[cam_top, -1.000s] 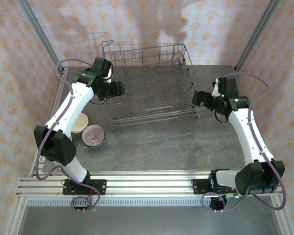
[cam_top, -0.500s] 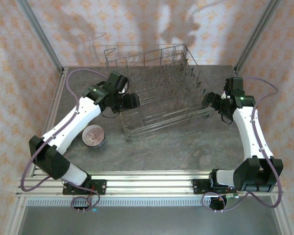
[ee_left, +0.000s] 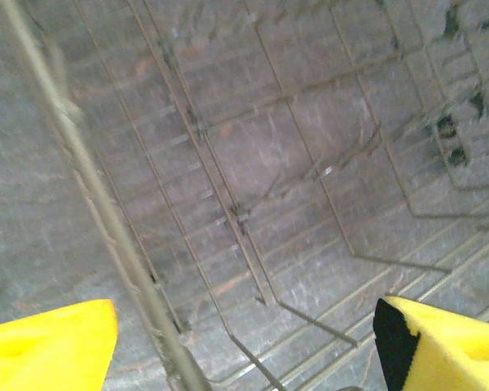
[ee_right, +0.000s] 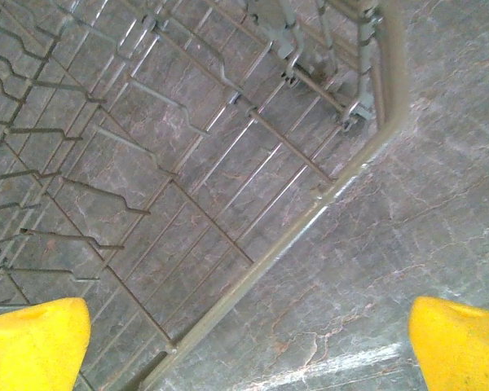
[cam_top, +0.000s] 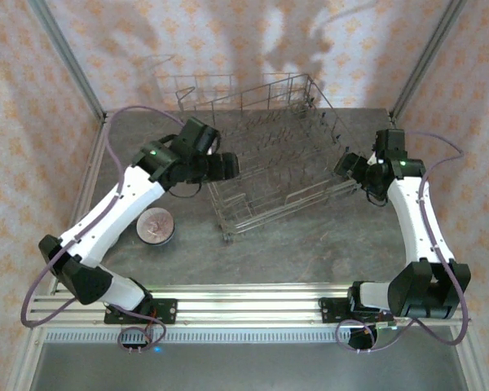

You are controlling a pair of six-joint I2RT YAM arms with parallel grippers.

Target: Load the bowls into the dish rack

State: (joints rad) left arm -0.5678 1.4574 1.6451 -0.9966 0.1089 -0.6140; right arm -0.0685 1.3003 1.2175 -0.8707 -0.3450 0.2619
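Dish rack (cam_top: 277, 175): far centre, sitting skewed. Left gripper (cam_top: 226, 166) and right gripper (cam_top: 343, 165): jaws spread wide, straddling its left and right rims, probably to reposition it. Speckled bowl (cam_top: 156, 226): near left, not yet loaded.

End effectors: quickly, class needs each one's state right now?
Left end effector: open, astride the dish rack rim, gripping nothing.
Right end effector: open, gripping nothing.
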